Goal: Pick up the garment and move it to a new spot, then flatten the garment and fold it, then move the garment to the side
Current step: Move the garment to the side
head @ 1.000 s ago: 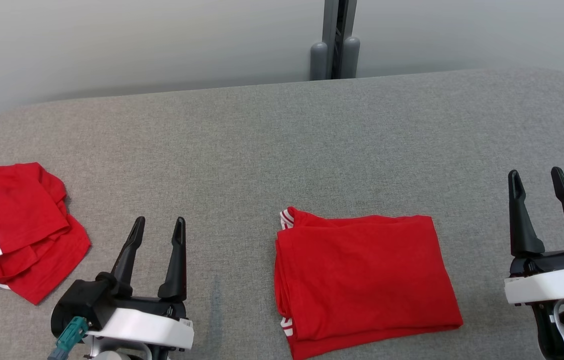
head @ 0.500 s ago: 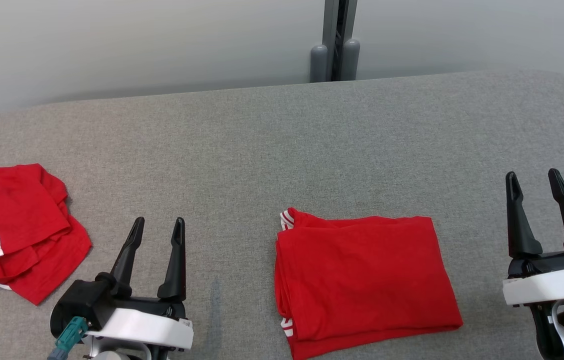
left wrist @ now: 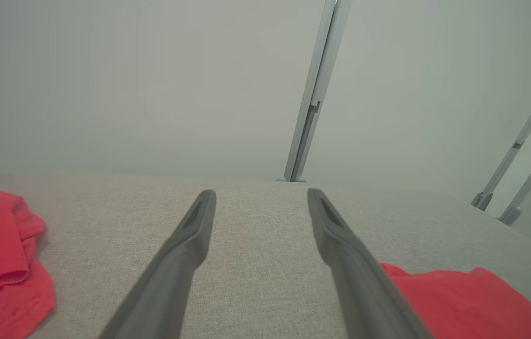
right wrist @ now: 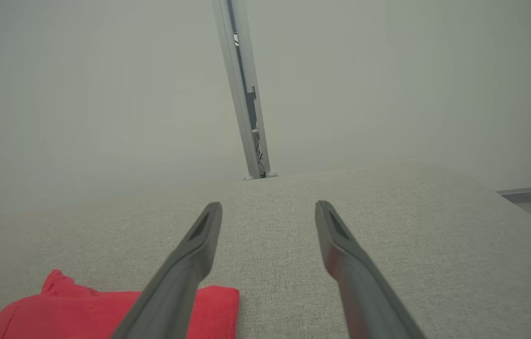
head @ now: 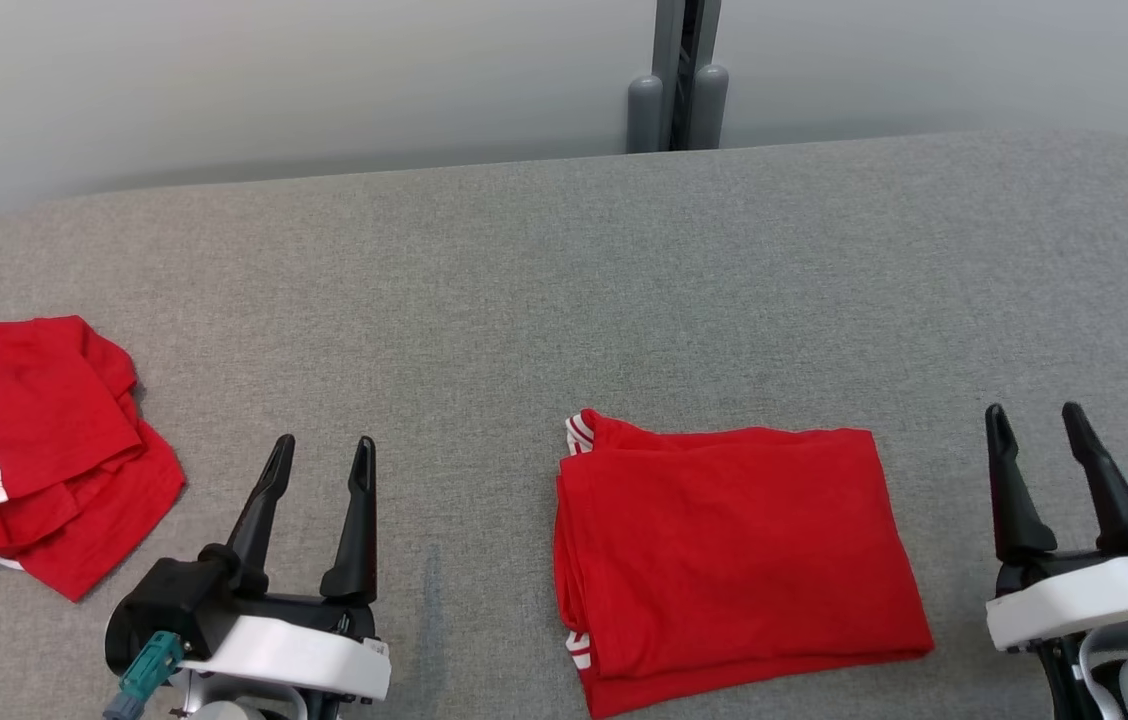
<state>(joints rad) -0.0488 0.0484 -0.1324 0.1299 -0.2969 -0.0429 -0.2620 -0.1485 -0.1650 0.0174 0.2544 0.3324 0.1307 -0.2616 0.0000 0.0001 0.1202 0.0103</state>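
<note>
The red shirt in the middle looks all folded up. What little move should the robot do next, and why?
Probably swing the right gripper toward the right edge of the folded garment to grab it. The garment lies neatly folded in the middle, and both that gripper and the left gripper stand open and empty, so moving it aside seems to be the step left.

Soft, even light, apparently from overhead, makes the head view bright and sharp. Only thin, faint shadows edge the crumpled red-and-white cloth and the folded red cotton garment on the grey woven tabletop. Both wrist views are hazy and washed out, and the reds turn pinkish. The slim grey metal post leans with wide-angle distortion, and the long dark fingers blur toward the bottom edge.
</note>
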